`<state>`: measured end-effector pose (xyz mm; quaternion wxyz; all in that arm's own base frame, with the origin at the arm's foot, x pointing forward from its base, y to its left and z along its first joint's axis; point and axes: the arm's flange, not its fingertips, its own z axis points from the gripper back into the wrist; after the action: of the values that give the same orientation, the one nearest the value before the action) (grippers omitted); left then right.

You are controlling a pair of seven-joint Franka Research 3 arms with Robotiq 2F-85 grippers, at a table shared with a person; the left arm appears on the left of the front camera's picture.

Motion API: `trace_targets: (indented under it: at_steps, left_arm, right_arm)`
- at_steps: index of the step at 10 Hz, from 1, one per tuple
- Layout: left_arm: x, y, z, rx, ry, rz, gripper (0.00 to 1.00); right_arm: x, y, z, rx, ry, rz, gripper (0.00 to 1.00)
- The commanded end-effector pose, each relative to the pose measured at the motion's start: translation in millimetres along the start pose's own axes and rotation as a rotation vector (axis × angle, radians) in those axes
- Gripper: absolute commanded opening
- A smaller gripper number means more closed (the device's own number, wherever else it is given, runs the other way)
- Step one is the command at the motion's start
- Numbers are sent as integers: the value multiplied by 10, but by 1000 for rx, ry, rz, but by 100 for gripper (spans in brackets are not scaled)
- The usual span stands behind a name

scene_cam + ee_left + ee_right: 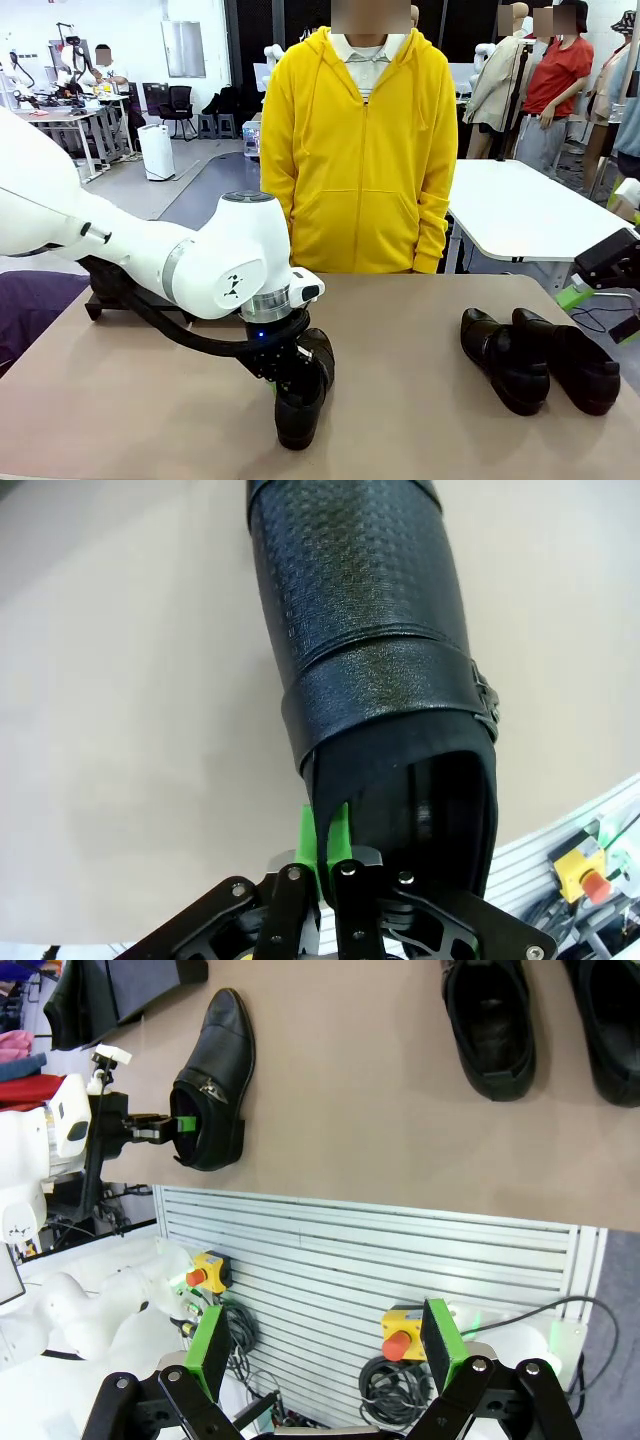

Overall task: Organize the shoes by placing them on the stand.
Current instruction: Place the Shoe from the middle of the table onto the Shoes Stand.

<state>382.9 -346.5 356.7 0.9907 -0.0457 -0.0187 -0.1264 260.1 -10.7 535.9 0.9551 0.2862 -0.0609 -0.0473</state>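
Left arm has a shoe pinched; none clearly on the stand yet.
Left gripper is clamped on the side wall of one shoe, which looks to rest on the table, front-middle. Two more shoes sit side by side at right, well apart from the stand at far left. Right gripper gapes wide, empty. So all placing is left. The pinched shoe is glossy black with a grained upper and a band across the instep.
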Motion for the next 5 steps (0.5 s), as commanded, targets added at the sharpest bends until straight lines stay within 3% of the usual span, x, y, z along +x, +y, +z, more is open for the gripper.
trace_targets:
  at_steps: [1,5]
  left_arm:
    - [-103,29,368,-78,-74,-63,0]
    - [-298,587,1605,-180,-223,-149,0]
  right_arm:
    - [26,27,24,30,4,26,100]
    - [26,27,24,30,4,26,100]
